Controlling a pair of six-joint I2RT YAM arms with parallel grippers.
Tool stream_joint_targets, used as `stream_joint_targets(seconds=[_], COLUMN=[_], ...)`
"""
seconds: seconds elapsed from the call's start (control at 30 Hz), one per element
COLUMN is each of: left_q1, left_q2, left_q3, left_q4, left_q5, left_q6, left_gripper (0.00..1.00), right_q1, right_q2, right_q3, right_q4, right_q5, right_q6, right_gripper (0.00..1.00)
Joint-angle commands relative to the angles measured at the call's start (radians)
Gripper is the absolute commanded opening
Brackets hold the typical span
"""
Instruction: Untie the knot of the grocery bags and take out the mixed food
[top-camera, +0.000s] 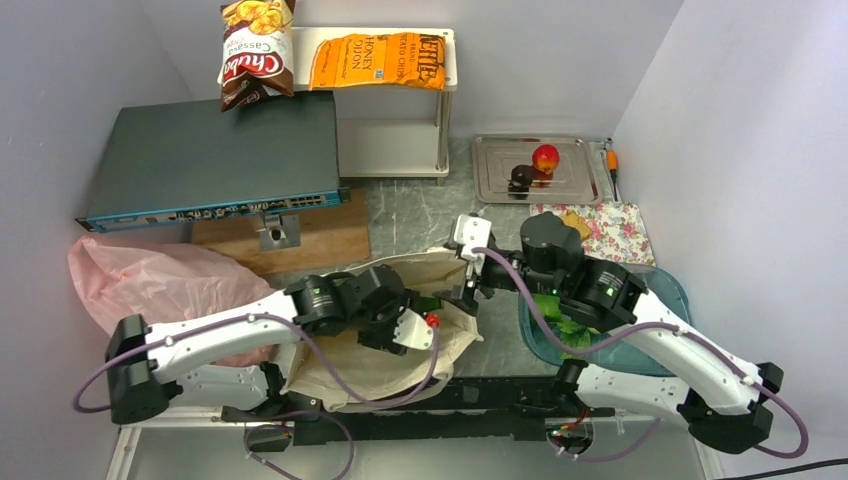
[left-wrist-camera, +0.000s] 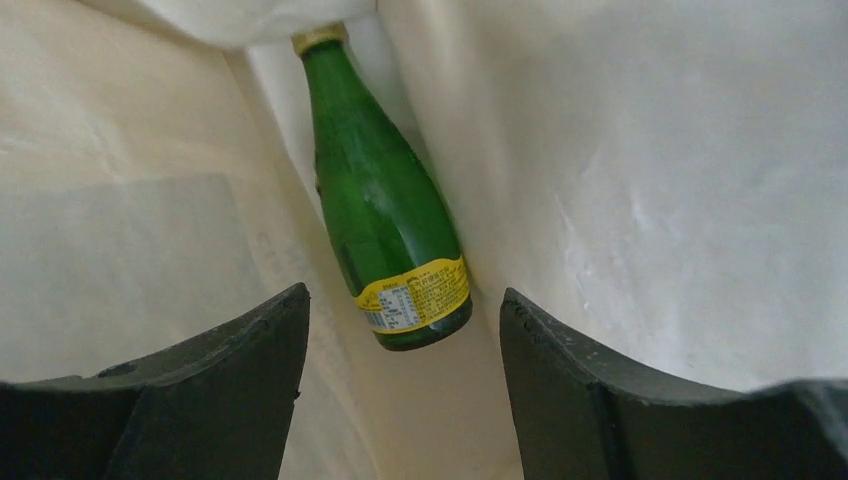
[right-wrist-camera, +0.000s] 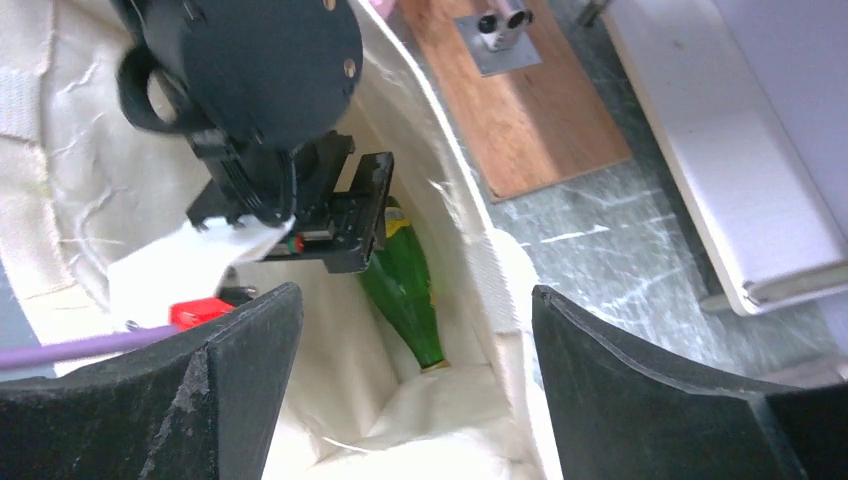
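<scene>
The beige canvas tote (top-camera: 350, 365) lies open at the middle. My left gripper (top-camera: 430, 305) is inside it, open and empty (left-wrist-camera: 402, 293). The green bottle with a yellow label (left-wrist-camera: 385, 220) lies on the tote's lining, its base just ahead of and between the jaws. My right gripper (top-camera: 470, 290) is open (right-wrist-camera: 415, 292) over the tote's right rim (right-wrist-camera: 450, 200), looking down on the bottle (right-wrist-camera: 405, 290) and the left gripper (right-wrist-camera: 340, 215). The pink plastic bag (top-camera: 150, 280) lies crumpled at the left; its knot does not show.
Brown-red chip bag (top-camera: 255, 50) and orange chip bag (top-camera: 380, 60) are on the white shelf at the back. A metal tray (top-camera: 580, 175) holds a red fruit (top-camera: 545, 157). A teal bowl (top-camera: 670, 285) holds greens. A dark box (top-camera: 210, 160) and a wooden board (top-camera: 310, 235) stand behind the tote.
</scene>
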Motion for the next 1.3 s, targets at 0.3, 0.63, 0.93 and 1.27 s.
stream_joint_targets(seconds=[0.3, 0.63, 0.93, 1.27], left_q1=[0.1, 0.152, 0.152, 0.155], left_q2=[0.356, 0.64, 0.816, 0.674], left_q3=[0.114, 0.193, 0.248, 0.331], left_q4=[0.025, -0.086, -0.217, -0.247], left_q5=[-0.042, -0.041, -0.05, 0.043], left_q6=[-0.145, -0.166, -0.192, -0.259], left_gripper=[0.81, 0.82, 0.9, 0.0], right_q1=[-0.071, -0.077, -0.079, -0.081], right_q2=[-0.057, -0.054, -0.05, -0.05], right_q3=[0.006, 0.002, 0.001, 0.002], right_q4=[-0.002, 0.01, 0.014, 0.011], right_q5=[0.061, 0.05, 0.049, 0.056], right_q6=[0.077, 0.084, 0.081, 0.074], right_gripper=[0.87, 0.88, 0.89, 0.89])
